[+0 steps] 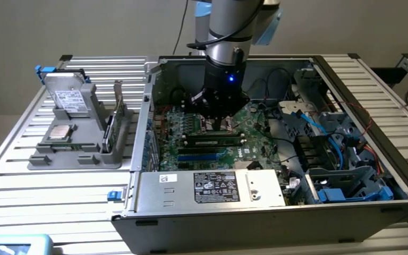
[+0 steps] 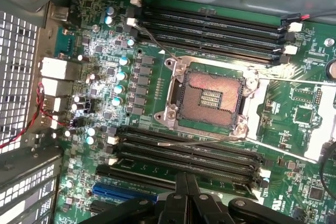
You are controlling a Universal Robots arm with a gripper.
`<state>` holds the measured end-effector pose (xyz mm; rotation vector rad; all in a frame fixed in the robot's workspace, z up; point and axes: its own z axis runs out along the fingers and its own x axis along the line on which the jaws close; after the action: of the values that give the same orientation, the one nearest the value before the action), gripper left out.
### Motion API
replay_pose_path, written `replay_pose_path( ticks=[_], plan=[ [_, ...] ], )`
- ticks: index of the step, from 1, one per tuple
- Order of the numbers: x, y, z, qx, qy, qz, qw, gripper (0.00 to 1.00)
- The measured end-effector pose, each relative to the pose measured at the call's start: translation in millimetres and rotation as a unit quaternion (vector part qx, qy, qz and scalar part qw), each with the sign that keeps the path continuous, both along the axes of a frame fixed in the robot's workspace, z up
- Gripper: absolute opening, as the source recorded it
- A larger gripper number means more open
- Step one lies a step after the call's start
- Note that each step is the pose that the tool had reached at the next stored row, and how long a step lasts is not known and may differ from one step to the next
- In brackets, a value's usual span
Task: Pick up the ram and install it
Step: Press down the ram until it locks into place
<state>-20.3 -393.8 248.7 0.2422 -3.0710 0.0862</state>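
My gripper (image 1: 218,122) hangs low inside the open computer case, just over the green motherboard (image 1: 255,126) by the CPU socket (image 2: 207,98). Its two black fingers (image 2: 181,198) are pressed together with nothing visible between them, so the gripper (image 2: 186,184) is shut. The ram (image 1: 214,142), a narrow stick with a pale label, lies along a black slot directly in front of the gripper in the exterior view, between two end clips. In the wrist view the fingertips reach over the long black slots (image 2: 184,153) below the socket, and I cannot pick out the ram among them.
The case walls (image 1: 151,106) surround the board. Cables and drive bays (image 1: 331,143) crowd the exterior view's right. A power supply (image 1: 211,187) lies at the front. On the exterior view's left, a grey holder (image 1: 76,149) carries a drive (image 1: 68,98), a chip (image 1: 59,133) and a thin upright board (image 1: 119,114).
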Motion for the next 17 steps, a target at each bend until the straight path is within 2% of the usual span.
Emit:
replay_pose_path(
  ticks=[7, 14, 17],
  plan=[
    [0.0, 0.0, 0.0, 0.0000, -0.0087, -0.034, 0.9994, 0.11],
    [0.0, 0.0, 0.0, 0.0001, -0.0186, -0.066, 0.9976, 0.11],
    [0.0, 0.0, 0.0, 0.0000, -0.0191, -0.068, 0.9975, 0.11]
  ],
)
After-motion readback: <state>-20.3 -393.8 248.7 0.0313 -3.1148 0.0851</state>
